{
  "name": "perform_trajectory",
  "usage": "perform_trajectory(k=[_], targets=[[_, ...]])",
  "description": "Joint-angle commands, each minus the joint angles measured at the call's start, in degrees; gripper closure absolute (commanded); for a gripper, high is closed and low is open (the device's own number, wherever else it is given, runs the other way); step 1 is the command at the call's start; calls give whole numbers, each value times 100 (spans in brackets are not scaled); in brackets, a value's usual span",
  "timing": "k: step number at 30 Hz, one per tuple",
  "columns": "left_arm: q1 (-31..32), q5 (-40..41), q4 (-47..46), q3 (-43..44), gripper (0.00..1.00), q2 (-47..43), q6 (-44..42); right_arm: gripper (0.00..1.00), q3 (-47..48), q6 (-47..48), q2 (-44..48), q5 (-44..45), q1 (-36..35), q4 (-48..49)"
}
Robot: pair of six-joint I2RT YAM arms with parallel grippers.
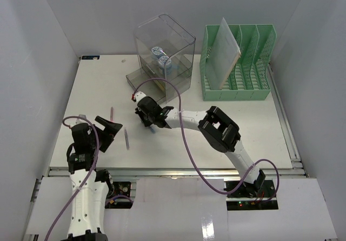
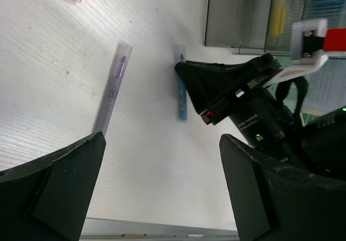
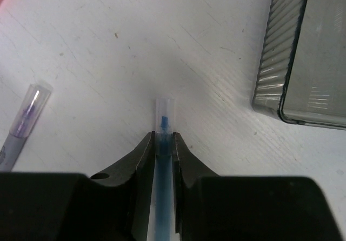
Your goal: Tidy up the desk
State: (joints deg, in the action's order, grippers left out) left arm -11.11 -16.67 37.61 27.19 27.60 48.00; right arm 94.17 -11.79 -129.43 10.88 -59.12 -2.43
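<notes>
The white desk [image 1: 243,127] holds three pens. My right gripper [image 1: 148,118] is shut on a blue pen with a clear cap [image 3: 163,115], its fingers [image 3: 145,154] pressed on both sides of the barrel, low at the desk surface. The blue pen also shows in the left wrist view [image 2: 181,92], with the right gripper [image 2: 190,84] on it. A purple pen [image 1: 126,139] lies on the desk just left of it. A red pen [image 1: 112,113] lies farther back. My left gripper [image 1: 110,131] is open and empty, above the front left of the desk.
A clear plastic organizer [image 1: 162,52] [image 3: 308,52] with tape rolls stands at the back centre, its base close to the right gripper. A green file rack [image 1: 238,62] holding a pale folder stands at the back right. The aluminium rail [image 1: 173,171] runs along the front edge.
</notes>
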Motion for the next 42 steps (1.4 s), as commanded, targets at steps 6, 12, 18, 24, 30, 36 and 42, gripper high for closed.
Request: perform_trajectory(k=[6, 12, 18, 24, 30, 36, 42], targets=[[13, -457, -612, -8, 2, 1415, -187, 92, -782, 1484, 847, -1223, 200, 164], [14, -552, -1001, 192, 2, 2445, -677, 92, -955, 2384, 1582, -2619, 253, 30], [78, -503, -1112, 520, 2, 3170, -1211, 92, 77, 2673, 1547, -2628, 539, -489], [155, -578, -1156, 731, 2, 3419, -1802, 92, 1510, 2591, 752, -2258, 932, -519], [368, -540, -1213, 843, 2, 3881, -2116, 92, 2805, 2540, -182, -1495, 981, -124], [942, -38, -1296, 906, 2, 4399, -2214, 92, 2988, 2476, -785, -754, 1061, 887], [1424, 765, -1196, 1019, 2, 4728, -2202, 77, 2718, 2365, -950, -952, 1089, 1085]])
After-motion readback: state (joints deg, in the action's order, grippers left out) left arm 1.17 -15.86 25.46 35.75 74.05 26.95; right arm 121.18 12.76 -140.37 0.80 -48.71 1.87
